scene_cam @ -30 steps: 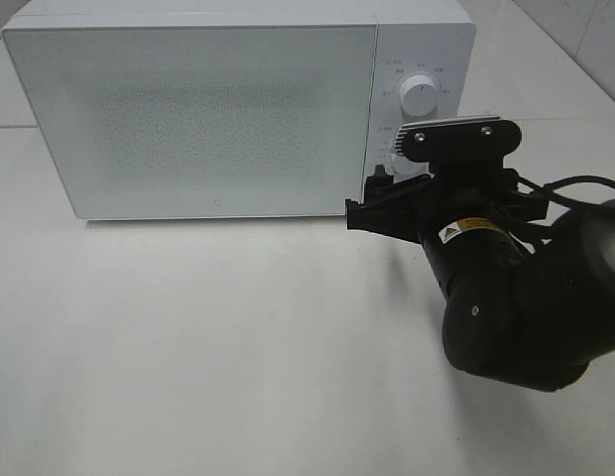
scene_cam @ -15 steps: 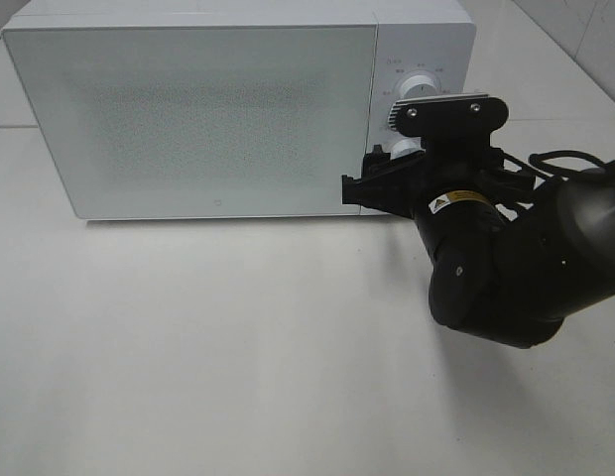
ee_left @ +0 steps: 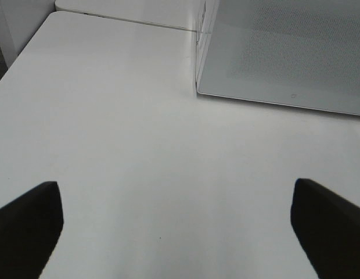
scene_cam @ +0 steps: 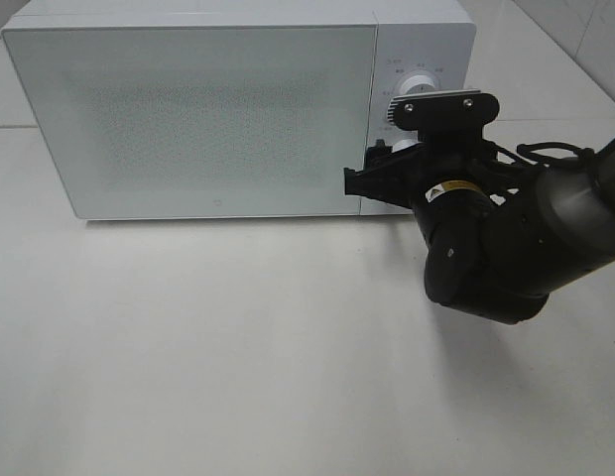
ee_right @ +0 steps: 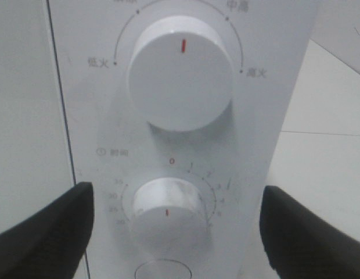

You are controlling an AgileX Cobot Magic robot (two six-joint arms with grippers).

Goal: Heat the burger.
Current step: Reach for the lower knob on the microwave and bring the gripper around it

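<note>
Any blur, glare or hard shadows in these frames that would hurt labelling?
Exterior high view: even, soft light; the black right arm casts only a faint shadow on the white table. Right wrist view: the upper white round dial is fairly sharp, the dark right fingers blurred. Left wrist view: dark left fingers soft-edged, no glare.

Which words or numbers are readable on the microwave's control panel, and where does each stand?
"低火": left of the upper knob.
"高火": right of that knob.
"0": above the lower knob.
Other dial numbers and the arm's yellow sticker: too blurred to read.
</note>
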